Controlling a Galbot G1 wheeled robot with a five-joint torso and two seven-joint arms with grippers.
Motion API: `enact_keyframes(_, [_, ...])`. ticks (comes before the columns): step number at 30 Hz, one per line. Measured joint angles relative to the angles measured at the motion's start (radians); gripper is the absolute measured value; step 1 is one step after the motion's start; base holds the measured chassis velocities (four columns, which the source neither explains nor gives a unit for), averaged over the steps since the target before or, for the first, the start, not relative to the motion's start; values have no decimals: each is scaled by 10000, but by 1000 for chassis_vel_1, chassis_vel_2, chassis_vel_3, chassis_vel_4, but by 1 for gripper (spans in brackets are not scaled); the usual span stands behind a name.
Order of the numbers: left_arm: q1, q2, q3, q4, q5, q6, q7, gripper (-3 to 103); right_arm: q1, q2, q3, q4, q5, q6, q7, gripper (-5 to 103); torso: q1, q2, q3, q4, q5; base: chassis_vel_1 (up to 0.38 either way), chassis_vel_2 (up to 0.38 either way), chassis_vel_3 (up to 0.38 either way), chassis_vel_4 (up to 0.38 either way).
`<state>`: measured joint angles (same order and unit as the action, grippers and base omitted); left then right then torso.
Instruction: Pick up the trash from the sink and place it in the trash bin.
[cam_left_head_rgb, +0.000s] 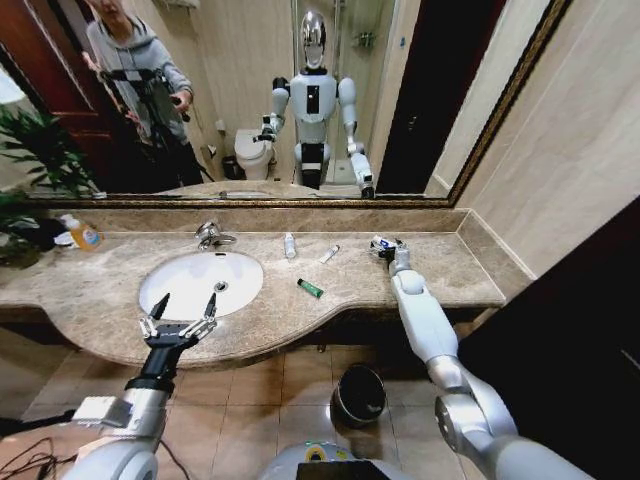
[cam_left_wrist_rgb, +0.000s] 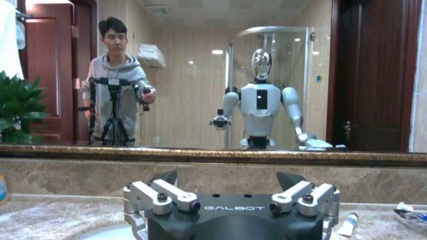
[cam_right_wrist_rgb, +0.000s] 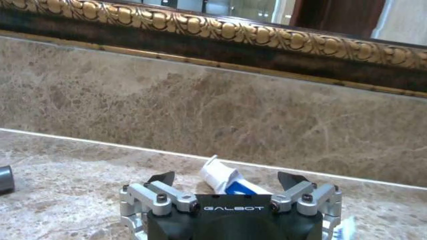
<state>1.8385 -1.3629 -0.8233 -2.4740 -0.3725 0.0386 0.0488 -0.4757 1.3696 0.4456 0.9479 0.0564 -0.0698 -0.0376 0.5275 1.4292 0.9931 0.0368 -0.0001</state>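
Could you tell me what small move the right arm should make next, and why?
Probably close the right gripper on the blue-marked tube. Its fingers stand open on either side of the crumpled tube, which lies on the marble counter near the back wall, so little approach seems left. The left gripper hovers open at the sink.

A gold-framed mirror (cam_left_head_rgb: 250, 100) hung above the beige marble backsplash (cam_right_wrist_rgb: 200, 110); beige floor tiles (cam_left_head_rgb: 250, 400) lay below, a green plant (cam_left_head_rgb: 35, 160) at the left.
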Motion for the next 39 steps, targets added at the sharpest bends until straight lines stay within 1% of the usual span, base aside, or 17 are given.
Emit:
enact_keyframes(6, [0, 0, 0, 0, 0, 0, -1, 100, 230, 187, -31, -328, -3, 94, 3, 103, 0, 0, 0, 0, 0, 0, 0, 0, 0])
enact_keyframes(7, [0, 0, 0, 0, 0, 0, 0, 100, 288, 232, -28, -422, -15, 160, 3, 96, 0, 0, 0, 0, 0, 0, 0, 0, 0])
enact_keyframes(9, [0, 0, -1, 0, 0, 0, 0, 100, 329, 270, -13, -497, -23, 211, 0, 96, 0, 0, 0, 0, 1, 0, 0, 0, 0])
enact_keyframes(10, [0, 0, 0, 0, 0, 0, 0, 100, 340, 287, 2, -522, -25, 230, -15, 89, 1, 0, 0, 0, 1, 0, 0, 0, 0])
enact_keyframes(13, [0, 0, 0, 0, 0, 0, 0, 100, 344, 304, 19, -532, -33, 237, -38, 89, 1, 0, 0, 0, 1, 0, 0, 0, 0])
enact_keyframes(16, [0, 0, 0, 0, 0, 0, 0, 100, 261, 298, 80, -523, -33, 237, -72, 73, 1, 0, 0, 0, 2, 0, 0, 0, 0])
enact_keyframes(18, [0, 0, 0, 0, 0, 0, 0, 100, 234, 295, 107, -522, -31, 237, -81, 73, 1, 0, 0, 0, 1, 0, 0, 0, 0])
enact_keyframes(19, [0, 0, 0, 0, 0, 0, 0, 100, 208, 293, 133, -521, -29, 234, -91, 65, 1, 0, 0, 0, 1, 0, 0, 0, 0])
enact_keyframes(21, [0, 0, 0, 0, 0, 0, 0, 100, 186, 291, 145, -518, -25, 231, -103, 65, 1, 0, 0, 0, 1, 0, 0, 0, 0])
enact_keyframes(24, [0, 0, 0, 0, 0, 0, 0, 100, 129, 266, 150, -466, -2, 229, -115, 50, 1, 0, 0, 0, 1, 0, 0, 0, 0])
enact_keyframes(27, [0, 0, 0, 0, 0, 0, 0, 100, 106, 249, 150, -427, 12, 225, -116, 50, 1, 0, 0, 0, 1, 0, 0, 0, 0])
enact_keyframes(28, [-1, 0, 0, 0, 0, 0, 0, 100, 90, 237, 137, -390, 32, 220, -117, 41, 1, 0, 0, -1, 1, 0, 0, 0, 0])
enact_keyframes(30, [0, 0, 0, 0, 0, 0, 0, 100, 77, 229, 123, -357, 58, 214, -117, 41, 1, 0, 0, 0, 2, 0, 0, 0, 0])
enact_keyframes(33, [0, 0, 0, 1, 0, 0, 0, 100, 40, 209, 95, -242, 104, 185, -111, 26, 1, 0, 0, -1, 1, 0, 0, 0, 0])
enact_keyframes(36, [0, 0, 0, 1, 0, 0, -1, 100, 9, 199, 86, -153, 122, 164, -101, 26, 1, 0, 0, 0, 1, 0, 0, 0, 0])
enact_keyframes(37, [0, 0, 0, 0, 0, 0, 0, 100, -8, 192, 80, -112, 135, 149, -95, 19, 1, 0, 0, 0, 1, 0, 0, 0, 0])
enact_keyframes(39, [0, 0, 0, 0, 0, 0, 0, 100, -56, 168, 58, 10, 171, 114, -85, 19, 1, 0, 0, 0, 1, 0, 0, 0, 0])
